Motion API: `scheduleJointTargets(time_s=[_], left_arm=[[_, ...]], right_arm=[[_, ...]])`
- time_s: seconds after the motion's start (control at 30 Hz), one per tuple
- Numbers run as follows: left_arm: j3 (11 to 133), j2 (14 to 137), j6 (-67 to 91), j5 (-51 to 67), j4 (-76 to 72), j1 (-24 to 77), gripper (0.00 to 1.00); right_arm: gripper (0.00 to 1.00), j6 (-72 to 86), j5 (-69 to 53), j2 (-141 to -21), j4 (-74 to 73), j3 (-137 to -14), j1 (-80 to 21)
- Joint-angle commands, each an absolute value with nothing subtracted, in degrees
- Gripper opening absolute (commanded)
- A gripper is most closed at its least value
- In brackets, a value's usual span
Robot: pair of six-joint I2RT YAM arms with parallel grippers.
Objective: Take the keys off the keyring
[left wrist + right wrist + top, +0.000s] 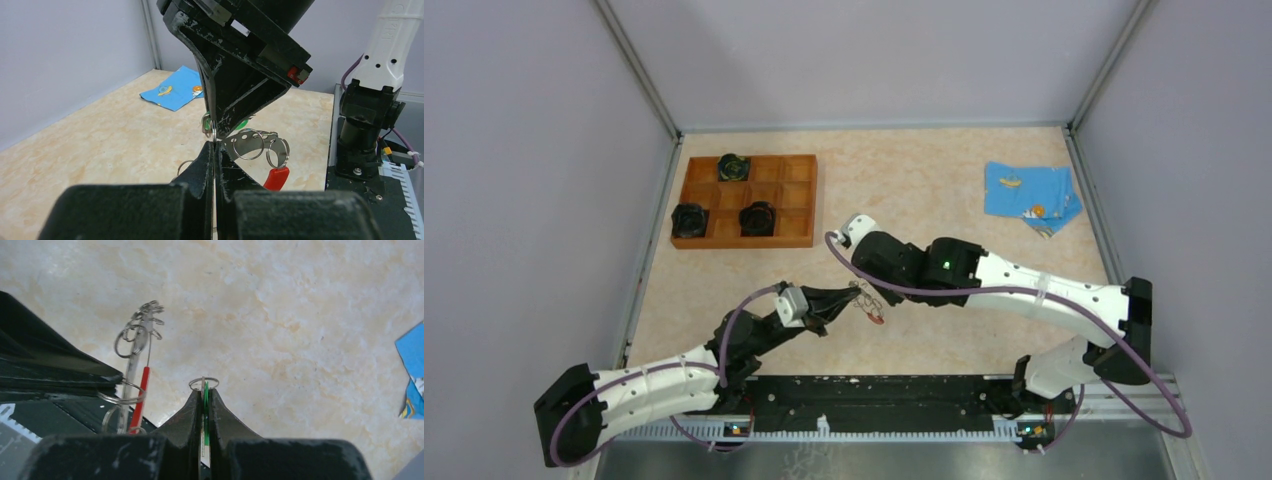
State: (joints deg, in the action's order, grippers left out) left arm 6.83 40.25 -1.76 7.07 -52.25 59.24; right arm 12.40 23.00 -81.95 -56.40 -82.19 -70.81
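Left gripper (214, 149): fingers together, pinched on the metal of the keyring (235, 141) at its near end. Rest of the keyring hangs free to the right, loops and red section (276, 178) dangling clear of the table (924, 190).

Right gripper (204, 393): fingers together, clamped flat on the green-headed key (205, 412). A small split ring (203, 383) pokes out just past the tips. Cannot tell from here whether that ring is linked to the main keyring.

The two grippers meet tip to tip, nearly touching, over the near middle of the table, just ahead of the black base rail (874, 400).

Room: open tabletop beyond and to both sides of the pair. Walls close the back and both sides.

Around: wooden tray (802, 200) at far left holding three black pucks (756, 217), well apart from the grippers. Blue printed cloth (1029, 192) at far right, also well apart. Nothing lies between the grippers and either one.
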Motion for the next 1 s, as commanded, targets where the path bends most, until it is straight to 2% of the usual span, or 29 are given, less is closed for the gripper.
scheduleJointTargets(time_s=[0.0,0.13,0.33,0.6,0.9,0.93,0.97], left_arm=[[7.23,39.46,1.31,2.93,-51.13,59.45,0.00],[8.78,40.12,5.30,-3.01,-45.96,59.50,0.00],[14.52,47.04,9.34,-8.25,-36.73,58.47,0.00],[20.96,61.54,19.18,4.79,-30.09,47.00,0.00],[23.56,70.50,24.17,5.44,-28.32,45.04,0.00],[23.62,70.96,25.04,5.29,-27.90,44.74,0.01],[23.56,71.20,25.81,5.11,-27.60,44.52,0.11]], right_arm=[[0.00,17.17,27.88,-77.67,-52.01,-78.88,-68.16],[0.00,20.95,30.75,-73.86,-45.50,-72.13,-63.58],[0.00,24.41,27.53,-64.99,-30.50,-58.41,-54.28],[0.00,24.40,24.39,-62.92,-20.40,-51.40,-48.87],[0.00,24.87,20.32,-62.90,-15.12,-46.71,-45.87],[0.00,24.94,19.90,-63.23,-14.71,-46.41,-45.76],[0.00,24.98,19.54,-63.66,-14.35,-46.16,-45.64]])
